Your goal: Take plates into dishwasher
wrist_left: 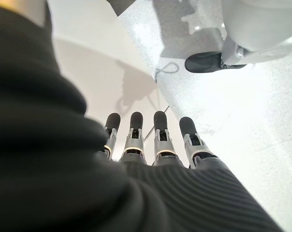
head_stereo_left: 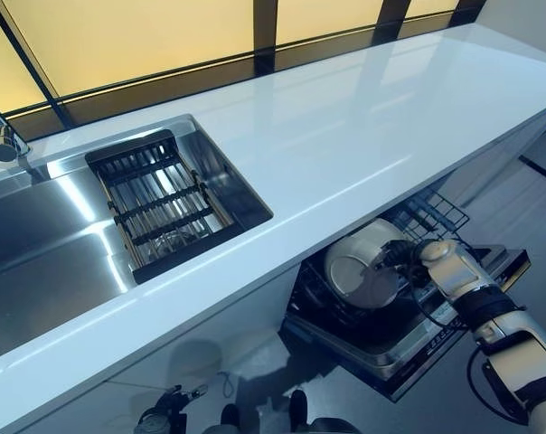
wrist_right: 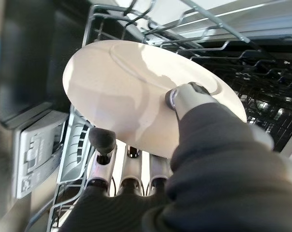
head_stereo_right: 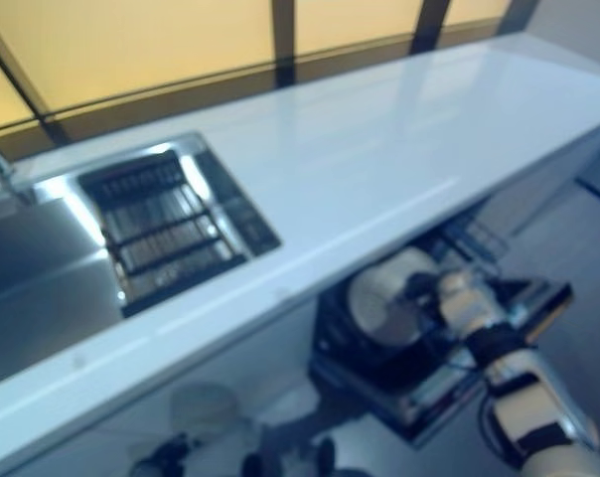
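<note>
Right hand (wrist_right: 184, 104) clamped on a white plate (wrist_right: 131, 92), thumb across its face and fingers (wrist_right: 103, 140) under its rim, holding it tilted over the wire rack (head_stereo_left: 431, 217) of the open dishwasher (head_stereo_left: 390, 348) at 4 o'clock below the white worktop (head_stereo_left: 363, 127). Left hand (wrist_left: 155, 140) hanging by the floor (wrist_left: 262, 145) at 7 o'clock, fingers straight, holding nothing. Sink (head_stereo_left: 38, 253) with dark drainer (head_stereo_left: 155, 203) at 9 o'clock.

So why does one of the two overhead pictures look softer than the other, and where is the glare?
The right eye view is blurred throughout; the left eye view is crisp. In the left eye view the white countertop mirrors the amber window, and the sink shows bright streaks. The left wrist view has washed-out floor beyond the left hand. In the right wrist view the right hand is out of focus, its thumb casting a shadow on the plate.
</note>
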